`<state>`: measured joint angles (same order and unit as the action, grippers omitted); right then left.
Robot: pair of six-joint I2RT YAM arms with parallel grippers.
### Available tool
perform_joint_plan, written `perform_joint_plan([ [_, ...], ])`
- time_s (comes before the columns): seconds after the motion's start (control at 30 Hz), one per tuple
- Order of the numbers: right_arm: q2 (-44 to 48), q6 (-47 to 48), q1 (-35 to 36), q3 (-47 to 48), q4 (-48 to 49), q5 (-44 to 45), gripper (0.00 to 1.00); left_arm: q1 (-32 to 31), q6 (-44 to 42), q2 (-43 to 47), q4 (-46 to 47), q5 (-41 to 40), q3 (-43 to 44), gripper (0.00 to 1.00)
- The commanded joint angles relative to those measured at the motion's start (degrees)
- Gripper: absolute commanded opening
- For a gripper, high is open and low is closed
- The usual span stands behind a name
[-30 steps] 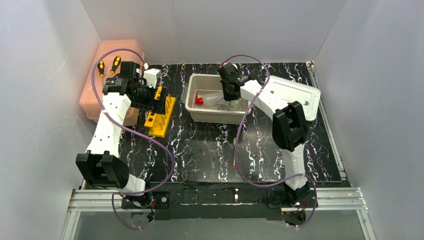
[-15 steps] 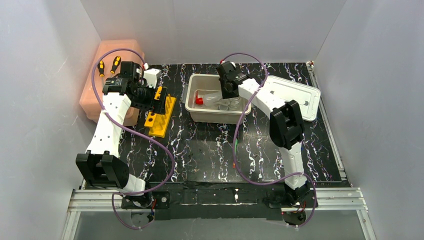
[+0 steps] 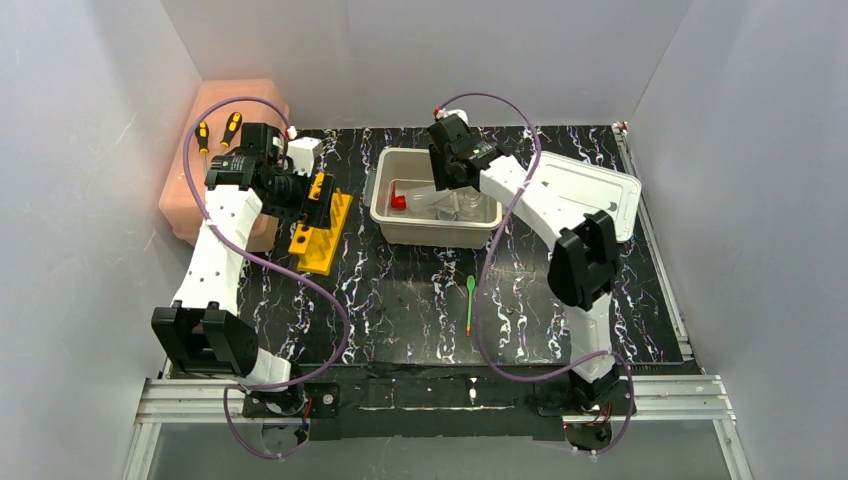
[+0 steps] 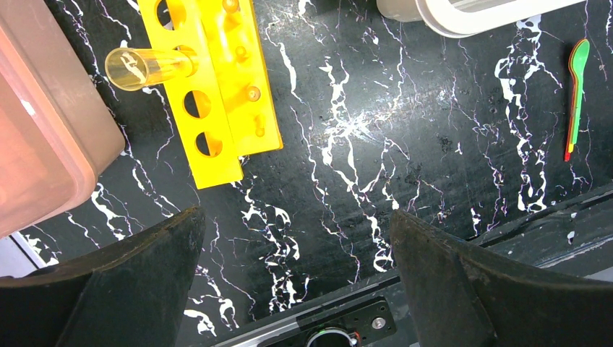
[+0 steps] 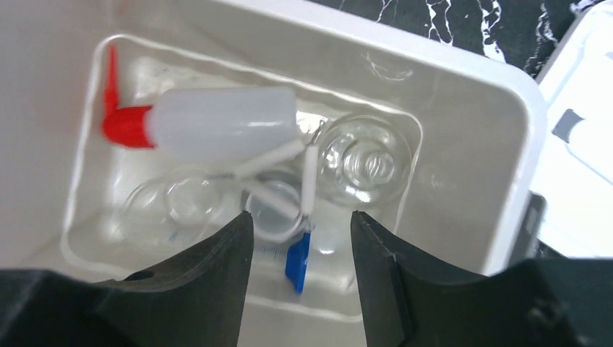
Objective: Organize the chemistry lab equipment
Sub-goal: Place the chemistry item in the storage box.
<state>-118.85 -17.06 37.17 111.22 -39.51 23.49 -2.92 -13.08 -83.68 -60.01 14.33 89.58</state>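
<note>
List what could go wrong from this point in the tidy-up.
1. The right gripper hangs open right over the glass flask and white triangle, which are crowded together in the white bin. A low move could knock the glass.
2. One tube sits in the yellow rack, close to the open left gripper. A careless descent might tip it.
3. The green spoon lies apart on the table and could be swept aside.

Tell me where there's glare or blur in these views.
Right wrist: the white bin is washed out, the glass flask barely separates from it. Left wrist: the yellow rack is crisp, the left end effector dark and soft. Top external: even light.
</note>
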Motion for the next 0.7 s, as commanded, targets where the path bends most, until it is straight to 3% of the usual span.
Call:
perform_joint_plan([
  [0.0, 13.17, 1.28, 4.68, -3.11, 0.71, 4.52, 0.59, 0.23, -0.65, 1.63, -0.90, 0.53, 0.92, 0.99],
  [0.3, 31.97, -5.53, 16.11, -28.93, 0.90, 6.72, 0.63, 0.27, -0.63, 0.68, -0.95, 1.26, 1.62, 0.99],
  [0.47, 36.23, -11.48, 18.63, -43.48, 3.26, 4.10, 0.59, 0.26, -0.58, 0.44, -0.92, 1.49, 1.56, 0.99],
  [0.67, 37.11, -15.41, 19.92, -51.81, 5.88, 2.39, 0.57, 0.26, -0.42, 0.53, -0.90, 1.58, 1.56, 0.99],
])
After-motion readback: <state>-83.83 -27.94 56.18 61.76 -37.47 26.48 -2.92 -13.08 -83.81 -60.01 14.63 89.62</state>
